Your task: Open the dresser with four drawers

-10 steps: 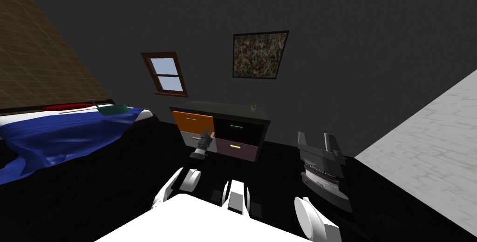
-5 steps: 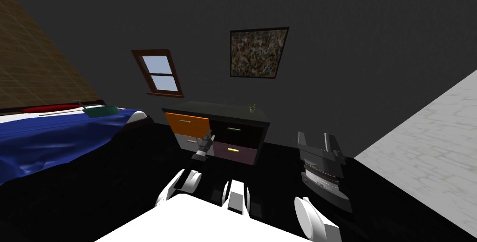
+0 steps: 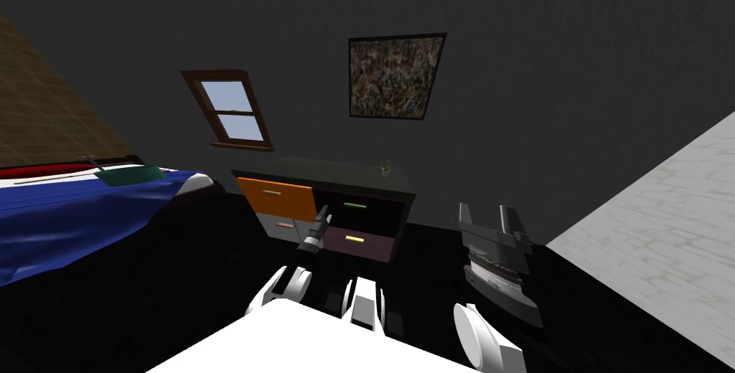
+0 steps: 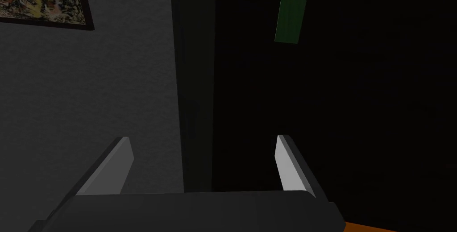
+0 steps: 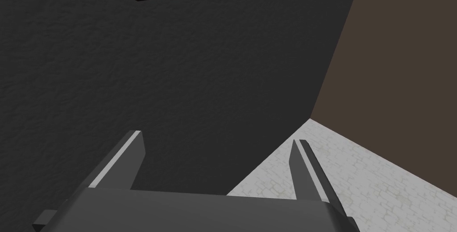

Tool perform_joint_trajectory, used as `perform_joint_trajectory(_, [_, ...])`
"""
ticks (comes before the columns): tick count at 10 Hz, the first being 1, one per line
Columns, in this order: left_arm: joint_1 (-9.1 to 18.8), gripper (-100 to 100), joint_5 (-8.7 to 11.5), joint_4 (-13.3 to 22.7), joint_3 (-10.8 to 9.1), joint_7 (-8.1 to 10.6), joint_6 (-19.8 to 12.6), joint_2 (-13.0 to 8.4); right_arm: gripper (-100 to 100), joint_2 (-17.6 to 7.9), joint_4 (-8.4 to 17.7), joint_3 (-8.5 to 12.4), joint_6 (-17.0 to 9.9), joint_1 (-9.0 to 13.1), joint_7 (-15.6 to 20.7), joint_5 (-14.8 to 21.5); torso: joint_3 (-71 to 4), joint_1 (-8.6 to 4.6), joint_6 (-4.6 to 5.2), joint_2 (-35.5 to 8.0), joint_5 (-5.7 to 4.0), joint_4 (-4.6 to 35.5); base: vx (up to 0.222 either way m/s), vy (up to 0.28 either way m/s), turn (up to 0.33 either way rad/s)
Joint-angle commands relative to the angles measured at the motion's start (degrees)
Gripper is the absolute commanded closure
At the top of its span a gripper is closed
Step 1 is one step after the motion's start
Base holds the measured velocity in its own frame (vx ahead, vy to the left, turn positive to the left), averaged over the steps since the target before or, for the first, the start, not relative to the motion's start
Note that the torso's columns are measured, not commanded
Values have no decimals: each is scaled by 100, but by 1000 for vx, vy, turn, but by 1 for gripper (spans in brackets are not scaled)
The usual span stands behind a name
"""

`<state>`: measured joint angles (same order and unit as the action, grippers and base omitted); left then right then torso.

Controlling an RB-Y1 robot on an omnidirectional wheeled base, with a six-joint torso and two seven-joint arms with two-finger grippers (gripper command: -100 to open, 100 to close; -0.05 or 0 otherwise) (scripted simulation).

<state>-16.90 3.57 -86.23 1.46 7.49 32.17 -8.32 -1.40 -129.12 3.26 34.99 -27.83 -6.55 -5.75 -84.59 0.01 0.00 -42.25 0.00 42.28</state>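
**Dresser** (image 3: 330,173): dark, four drawers, at the far wall near the bed (image 3: 72,204). The orange drawer (image 3: 276,199), upper left, seems to stand proud of the frame.

**Left gripper** (image 4: 203,139): fingers wide apart and empty, at the orange drawer's inner edge, facing the black drawer (image 4: 357,109). The green handle (image 4: 292,8) lies ahead, off to one finger's side.

**Right gripper** (image 5: 217,138): raised well apart from the dresser, spread, empty.

**Step, as judged:** centre the fingers astride the green handle, close, then pull straight out, clear of the orange edge.

**Change:** my head has shifted, so the window sits further left. The left gripper stays at about the same height in my view.
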Motion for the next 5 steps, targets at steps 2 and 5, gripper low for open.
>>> perform_joint_trajectory(2, [128, -100, 7, 497, 7, -7, 44, 128, 0, 0, 0, 0, 0, 1, 0, 0, 14, -2, 0, -22, -1, 6, 89, -24, -29])
perform_joint_trajectory(5, [215, -100, 11, 881, 19, -13, 78, 426, 0, 0, 0, 0, 0, 1, 0, 0, 2, 1, -1, -7, 0, 0, 99, -20, -25])
